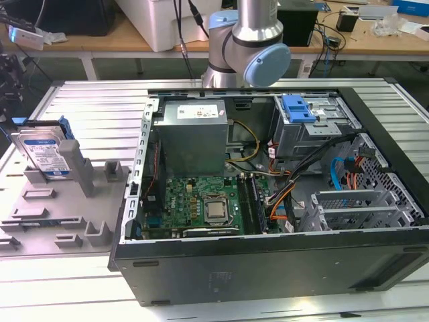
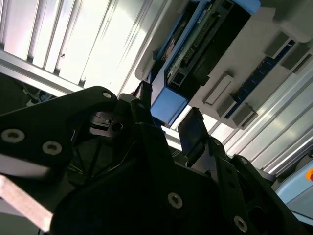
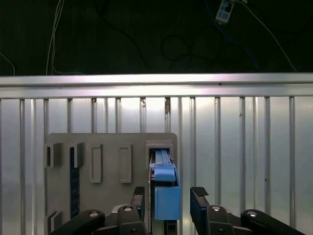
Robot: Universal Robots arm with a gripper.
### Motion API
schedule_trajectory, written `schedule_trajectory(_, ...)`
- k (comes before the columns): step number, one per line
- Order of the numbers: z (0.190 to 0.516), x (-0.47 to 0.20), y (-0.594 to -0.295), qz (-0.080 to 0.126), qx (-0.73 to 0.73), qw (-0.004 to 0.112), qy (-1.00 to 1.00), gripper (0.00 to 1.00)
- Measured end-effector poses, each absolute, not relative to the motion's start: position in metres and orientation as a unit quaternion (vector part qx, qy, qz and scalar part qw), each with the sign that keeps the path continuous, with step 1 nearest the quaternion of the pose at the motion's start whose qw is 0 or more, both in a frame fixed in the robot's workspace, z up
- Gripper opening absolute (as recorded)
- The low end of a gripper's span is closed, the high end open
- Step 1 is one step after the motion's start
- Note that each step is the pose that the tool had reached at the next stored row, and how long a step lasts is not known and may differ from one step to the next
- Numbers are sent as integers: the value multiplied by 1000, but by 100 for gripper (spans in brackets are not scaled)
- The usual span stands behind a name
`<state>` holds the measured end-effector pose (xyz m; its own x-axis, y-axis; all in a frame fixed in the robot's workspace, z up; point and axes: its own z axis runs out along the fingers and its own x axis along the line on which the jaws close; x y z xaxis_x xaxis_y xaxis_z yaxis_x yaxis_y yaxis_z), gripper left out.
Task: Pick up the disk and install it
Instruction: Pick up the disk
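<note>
Robot arm [image 1: 248, 40], silver with pale blue joint caps, stands at twelve o'clock in the exterior view. It is behind an open computer case [image 1: 268, 268] that lies on its side on a ribbed aluminium table [image 1: 100, 100].

The disk [image 1: 41, 153] is at nine o'clock in that view, well apart from the case. It stands on edge in a slot of a grey fixture plate [image 1: 74, 201]. Its white-and-blue label is turned toward the camera, and its blue frame shows along the upper edge.

Inside the case:
- A grey power supply [image 1: 194, 131] sits toward eleven o'clock.
- A silver drive cage [image 1: 322, 127] with a blue latch [image 1: 298, 109] sits toward one o'clock.
- A green motherboard [image 1: 194, 201] sits toward seven o'clock.

Orange, black and blue cables run between the cage and the board.

In the first wrist view the gripper [image 3: 168, 192] looks down on the fixture plate [image 3: 112, 147]. Its two black fingers [image 3: 198, 196] are spread apart and grasp nothing. The blue end of the disk [image 3: 166, 198] appears in the gap between them, with a sliver of space on each side, so the fingers are not pressed against it.

In the second wrist view the gripper [image 2: 168, 105] is seen from close behind. The disk [image 2: 195, 44] lies beyond the fingertips, its connector edge and blue frame visible. The fixture plate [image 2: 259, 58] is around it.
</note>
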<state>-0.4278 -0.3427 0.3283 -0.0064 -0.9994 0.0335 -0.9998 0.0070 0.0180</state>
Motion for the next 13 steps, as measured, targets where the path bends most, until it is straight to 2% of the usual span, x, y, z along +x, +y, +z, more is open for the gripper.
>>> schedule_trajectory(13, 325, -428, -343, 6, 706, 18, -708, 50)
